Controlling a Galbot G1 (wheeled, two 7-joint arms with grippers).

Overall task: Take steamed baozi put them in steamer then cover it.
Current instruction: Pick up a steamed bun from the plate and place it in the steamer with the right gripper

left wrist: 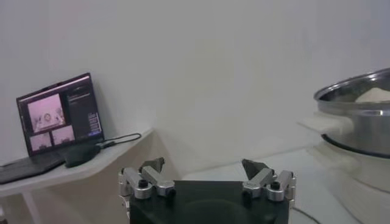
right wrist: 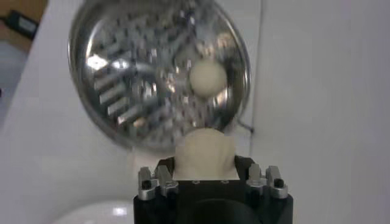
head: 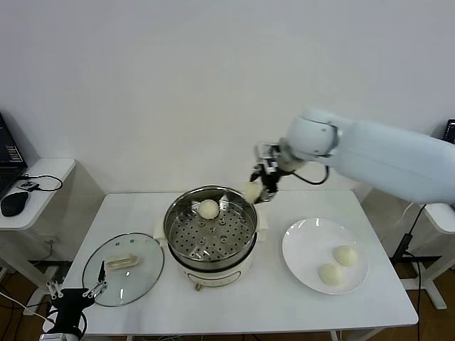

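Down at the table's left front corner, the left gripper (head: 77,291) hangs idle with its fingers spread wide, just beside the glass lid (head: 123,268), which lies flat on the table (head: 270,305). In the middle stands the steamer (head: 210,229), uncovered, with one baozi (head: 208,209) already on its perforated tray near the back. The right gripper (head: 260,188) hovers above the steamer's far right rim, clamped on a second baozi (head: 251,190); its arm reaches in from the right, wrist bent downward. This looks like the loading step, about halfway through. Next, I'd guess, it needs to carry the bun inward over the tray, lower it and let go. On the right, the white plate (head: 306,245) holds two more buns (head: 338,264).
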